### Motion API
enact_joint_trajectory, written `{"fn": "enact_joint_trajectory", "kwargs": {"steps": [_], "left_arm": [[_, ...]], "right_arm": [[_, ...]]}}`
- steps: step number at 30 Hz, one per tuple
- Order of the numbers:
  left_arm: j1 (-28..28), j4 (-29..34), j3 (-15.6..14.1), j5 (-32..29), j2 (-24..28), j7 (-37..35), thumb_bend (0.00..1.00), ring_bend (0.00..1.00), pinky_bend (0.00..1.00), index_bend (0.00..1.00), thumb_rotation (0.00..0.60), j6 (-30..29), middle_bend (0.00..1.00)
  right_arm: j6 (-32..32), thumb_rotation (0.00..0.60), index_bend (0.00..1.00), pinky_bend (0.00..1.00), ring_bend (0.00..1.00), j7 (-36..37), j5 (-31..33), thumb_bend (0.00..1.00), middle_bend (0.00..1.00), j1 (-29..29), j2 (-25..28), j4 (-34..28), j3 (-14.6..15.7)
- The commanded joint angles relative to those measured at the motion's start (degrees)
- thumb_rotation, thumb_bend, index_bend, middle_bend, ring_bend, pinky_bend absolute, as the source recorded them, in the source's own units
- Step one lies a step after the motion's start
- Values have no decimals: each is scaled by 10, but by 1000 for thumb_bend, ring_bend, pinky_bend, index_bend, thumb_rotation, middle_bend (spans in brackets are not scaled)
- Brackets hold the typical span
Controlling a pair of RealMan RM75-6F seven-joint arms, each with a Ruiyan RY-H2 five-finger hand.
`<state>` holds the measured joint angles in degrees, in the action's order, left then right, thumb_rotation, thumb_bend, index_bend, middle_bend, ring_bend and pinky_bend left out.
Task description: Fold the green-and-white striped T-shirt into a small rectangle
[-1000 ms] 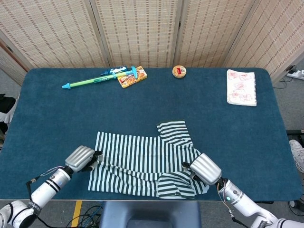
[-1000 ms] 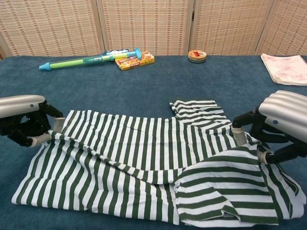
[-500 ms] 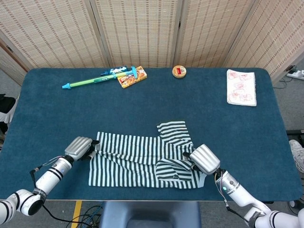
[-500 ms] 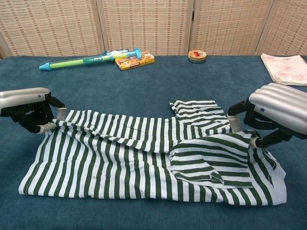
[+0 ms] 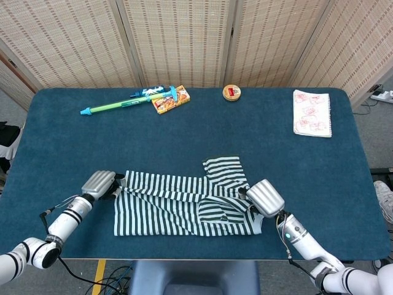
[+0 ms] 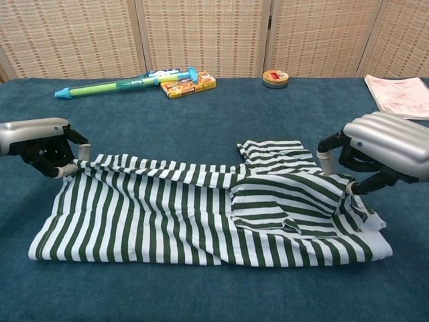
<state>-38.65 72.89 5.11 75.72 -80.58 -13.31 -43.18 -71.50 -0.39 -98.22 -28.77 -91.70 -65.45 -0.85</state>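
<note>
Setting: woven screens behind a blue worktop [image 5: 73, 141].
T-shirt [image 5: 178, 206]: stretched between both robot hands — near half folded over the far half, one sleeve poking out beyond.
Left robot hand [image 5: 99, 183]: pinching the shirt's corner.
Right robot hand [image 5: 264, 198]: gripping the opposite end.
Progress: lengthwise fold roughly laid; cross folds remain, I judge.

Bright even light, soft shadows, sharp pics, no glare.
</note>
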Motion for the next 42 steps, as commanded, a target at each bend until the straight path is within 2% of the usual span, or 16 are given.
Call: {"fn": "enact_joint_trajectory", "kwargs": {"steps": [1,20,32,42], "left_arm": [[-3,-7,2,-6,-4,2,583,834,890,597,600,6,917],[-18,-12,11,-37,-18,47,581,835,889,575,600,15,917],[-22,-21,18,-56,-21,58,581,834,890,575,600,17,917],[-29,-42,19,-64,-36,76,581,834,890,570,600,21,917]], "right_arm": [[2,600,840,1000,1000,-1,8,635,1000,-1,-2,0,-2],[-3,600,840,1000,1000,-8,21,635,1000,-2,5,-15,2],[-12,600,840,1000,1000,-5,29,635,1000,-5,1,-10,-7],[-6,600,840,1000,1000,-12,33,635,1000,-6,1,-12,-3]]}}
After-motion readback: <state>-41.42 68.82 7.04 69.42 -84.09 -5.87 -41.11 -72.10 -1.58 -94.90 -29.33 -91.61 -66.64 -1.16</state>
